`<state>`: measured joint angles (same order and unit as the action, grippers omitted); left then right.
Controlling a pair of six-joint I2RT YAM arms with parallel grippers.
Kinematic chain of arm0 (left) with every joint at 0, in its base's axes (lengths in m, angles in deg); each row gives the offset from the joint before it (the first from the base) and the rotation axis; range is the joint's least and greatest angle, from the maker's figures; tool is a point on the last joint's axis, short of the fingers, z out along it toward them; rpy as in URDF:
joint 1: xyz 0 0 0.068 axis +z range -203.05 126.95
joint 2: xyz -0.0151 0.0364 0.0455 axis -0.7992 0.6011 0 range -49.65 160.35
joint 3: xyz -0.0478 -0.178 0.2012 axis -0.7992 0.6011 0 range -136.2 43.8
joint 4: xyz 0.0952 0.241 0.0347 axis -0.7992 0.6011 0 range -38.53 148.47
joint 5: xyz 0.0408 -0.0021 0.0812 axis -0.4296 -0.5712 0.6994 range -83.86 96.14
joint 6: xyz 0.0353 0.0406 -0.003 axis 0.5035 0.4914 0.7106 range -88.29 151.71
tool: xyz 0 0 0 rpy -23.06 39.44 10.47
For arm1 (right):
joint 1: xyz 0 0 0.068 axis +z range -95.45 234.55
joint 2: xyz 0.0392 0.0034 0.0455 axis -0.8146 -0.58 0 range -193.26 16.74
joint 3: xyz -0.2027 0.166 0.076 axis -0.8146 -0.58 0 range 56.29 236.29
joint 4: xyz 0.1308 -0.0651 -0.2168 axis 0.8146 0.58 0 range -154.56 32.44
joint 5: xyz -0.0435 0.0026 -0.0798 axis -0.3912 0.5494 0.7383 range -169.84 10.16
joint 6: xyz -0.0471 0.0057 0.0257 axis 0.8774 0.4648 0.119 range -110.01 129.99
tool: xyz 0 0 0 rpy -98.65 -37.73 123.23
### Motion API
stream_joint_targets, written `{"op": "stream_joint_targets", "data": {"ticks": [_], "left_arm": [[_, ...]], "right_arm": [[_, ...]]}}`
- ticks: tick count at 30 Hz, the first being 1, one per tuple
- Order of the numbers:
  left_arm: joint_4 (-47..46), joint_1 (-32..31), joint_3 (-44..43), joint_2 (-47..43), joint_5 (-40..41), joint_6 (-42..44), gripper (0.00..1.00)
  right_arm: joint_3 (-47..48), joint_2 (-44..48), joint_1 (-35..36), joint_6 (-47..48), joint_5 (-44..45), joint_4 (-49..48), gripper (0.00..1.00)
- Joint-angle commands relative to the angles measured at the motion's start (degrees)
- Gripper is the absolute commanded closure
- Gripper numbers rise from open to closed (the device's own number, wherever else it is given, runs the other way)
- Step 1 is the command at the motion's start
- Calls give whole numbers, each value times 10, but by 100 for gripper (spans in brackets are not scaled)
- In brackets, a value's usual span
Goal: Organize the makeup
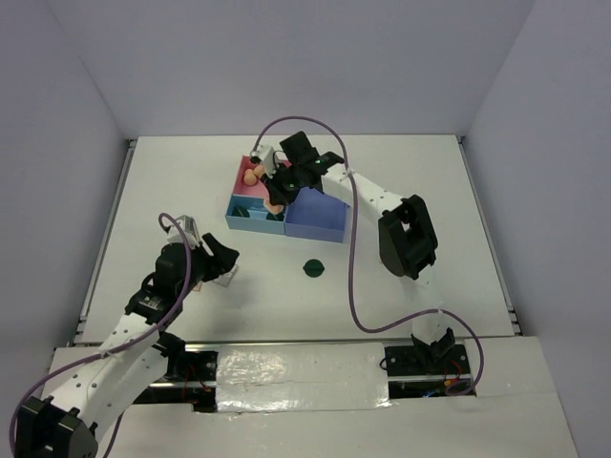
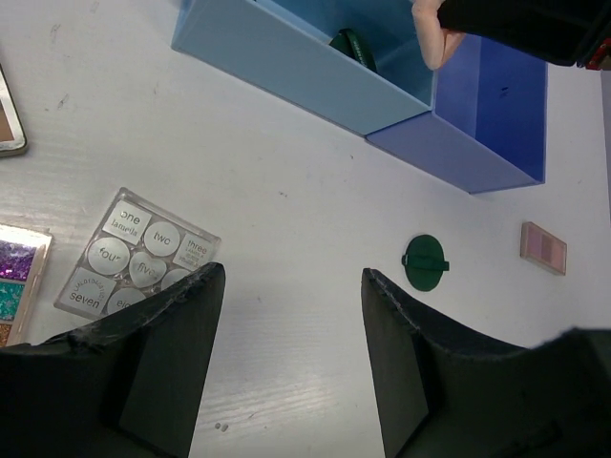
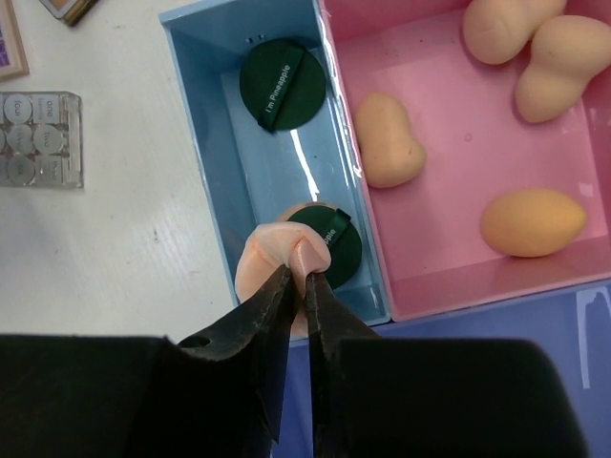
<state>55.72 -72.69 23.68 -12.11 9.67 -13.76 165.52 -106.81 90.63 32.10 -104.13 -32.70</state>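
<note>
My right gripper [image 3: 304, 272] is shut on a round peach puff [image 3: 272, 250], pinching its folded edge just above the tray's light blue compartment [image 3: 196, 124]. Two dark green powder puffs lie in that compartment, the nearer one partly under the peach puff. Several peach sponges [image 3: 389, 141] rest in the pink compartment [image 3: 458, 124]. My left gripper [image 2: 291, 277] hangs open over bare table, with a clear numbered palette [image 2: 134, 258] at its left finger. Another green powder puff lies loose on the table in front of the tray [image 1: 310, 221].
A glitter palette [image 2: 19, 272] and another palette's corner [image 2: 8, 124] lie left of the left gripper. A small pink palette [image 2: 543, 247] sits to the right of the loose powder puff. The purple compartment [image 2: 506, 105] holds nothing that I can see.
</note>
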Motion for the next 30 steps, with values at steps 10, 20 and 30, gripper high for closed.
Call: {"op": "stream_joint_targets", "data": {"ticks": [10,20,30], "left_arm": [[-37,3,1,12,-15,-8,29],[-64,3,3,25,-30,-8,29],[-122,2,6,70,-84,-3,34]], "right_arm": [[6,-13,9,2,26,-12,62],[6,-7,9,4,29,-11,55],[6,13,10,-1,20,-5,46]]}}
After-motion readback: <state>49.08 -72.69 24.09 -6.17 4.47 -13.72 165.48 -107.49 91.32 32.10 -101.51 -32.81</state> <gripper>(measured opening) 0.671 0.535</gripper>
